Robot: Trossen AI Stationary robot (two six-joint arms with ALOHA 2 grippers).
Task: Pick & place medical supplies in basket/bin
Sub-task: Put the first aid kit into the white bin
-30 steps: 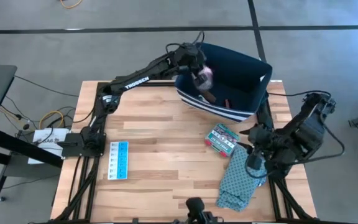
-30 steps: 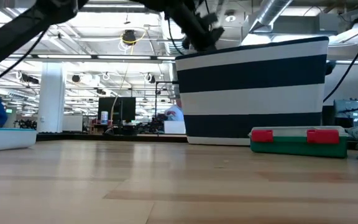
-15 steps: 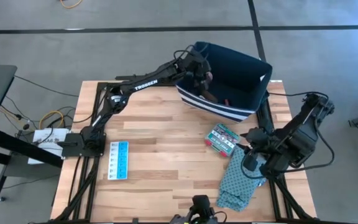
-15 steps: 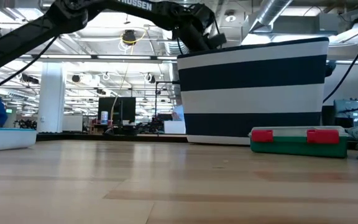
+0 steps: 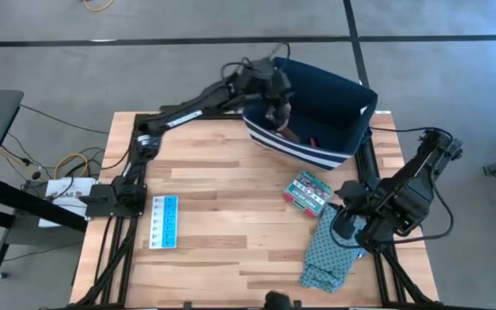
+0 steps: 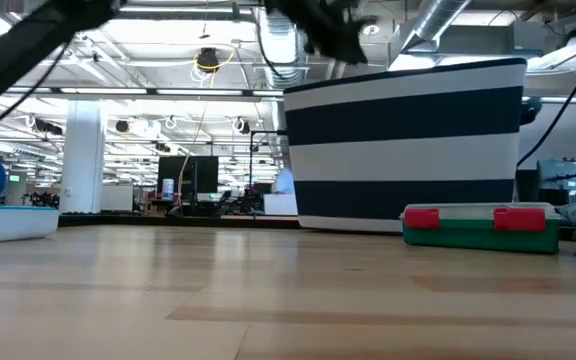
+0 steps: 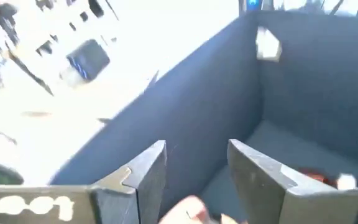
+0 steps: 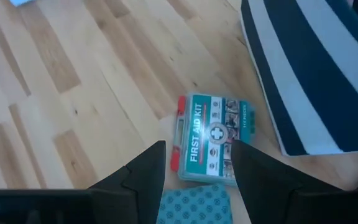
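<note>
My left gripper (image 5: 279, 102) hangs open over the left end of the navy, white-striped basket (image 5: 304, 151), fingers apart with nothing between them (image 7: 196, 180). Below them, inside the basket, a pink item (image 7: 185, 209) shows; a red one (image 5: 313, 142) lies on the basket floor. My right gripper (image 5: 344, 226) stands open above the table's right side; seen past it, the green-red first aid box (image 8: 210, 138) lies flat on the wood. The light-blue pill organizer (image 5: 164, 221) lies flat at the left.
A teal patterned cloth (image 5: 327, 254) lies crumpled near the right front, just below my right gripper and beside the box (image 5: 306, 191). The basket's tall striped wall (image 6: 408, 150) stands at the far right. Bare wood lies across the table's middle (image 5: 231, 207).
My left gripper, which held a pink roll over the basket, has dipped into it, opened and let the roll go, then risen again. The roll has dropped inside the basket. My right gripper has sunk a little and rolled over the first aid box.
</note>
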